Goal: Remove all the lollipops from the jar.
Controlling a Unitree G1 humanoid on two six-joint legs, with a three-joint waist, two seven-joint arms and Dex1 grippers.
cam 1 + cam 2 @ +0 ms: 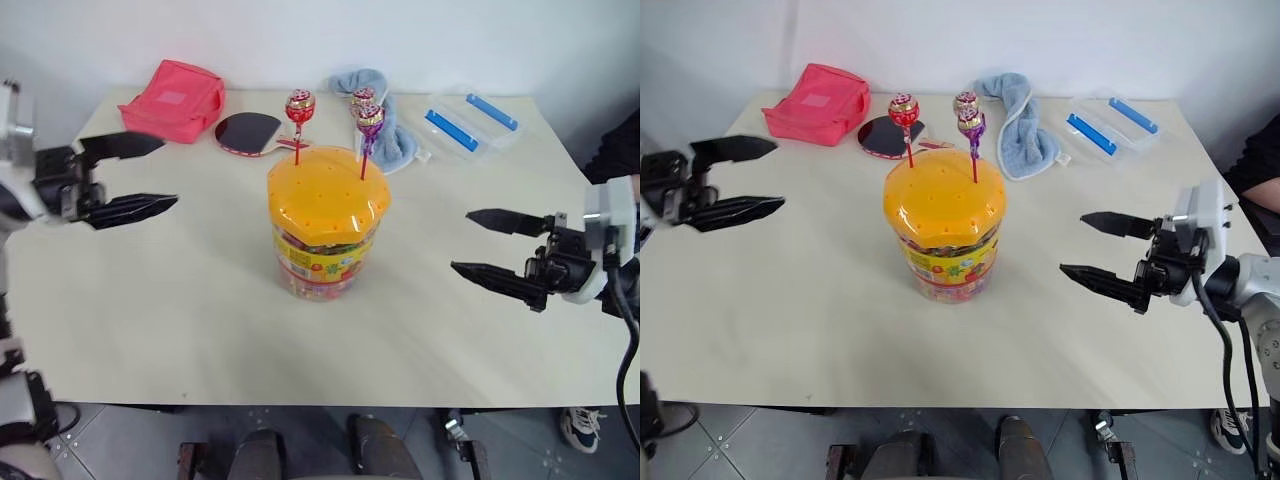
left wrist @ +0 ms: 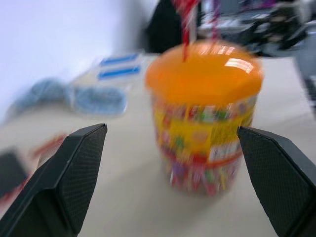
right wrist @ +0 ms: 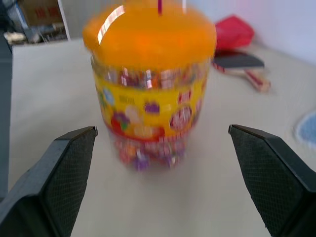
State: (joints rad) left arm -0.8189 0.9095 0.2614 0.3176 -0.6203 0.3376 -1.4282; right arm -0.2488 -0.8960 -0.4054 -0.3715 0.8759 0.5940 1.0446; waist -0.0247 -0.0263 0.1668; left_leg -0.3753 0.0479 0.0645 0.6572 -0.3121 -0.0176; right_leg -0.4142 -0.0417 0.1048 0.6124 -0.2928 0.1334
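Note:
The jar [image 1: 325, 240], a clear tub with a yellow-red label and an orange domed lid [image 1: 328, 195], stands upright mid-table. Three lollipops stick up from holes in the lid: a red one [image 1: 300, 105], a purple one [image 1: 368, 117] and a pinkish one [image 1: 362, 97] just behind it. My left gripper [image 1: 168, 172] hovers open to the jar's left, pointing at it. On the jar's right, my right gripper [image 1: 460, 240] also hovers open and faces it. Both are well apart from the jar and hold nothing. Each wrist view frames the jar [image 2: 205, 133] [image 3: 153, 98] between spread fingers.
Along the table's far side lie a red pouch [image 1: 172, 100], a table-tennis paddle [image 1: 248, 132], a blue towel [image 1: 385, 120] and a clear flat box with blue clips [image 1: 468, 122]. A person's dark sleeve [image 1: 615, 150] shows at the right edge.

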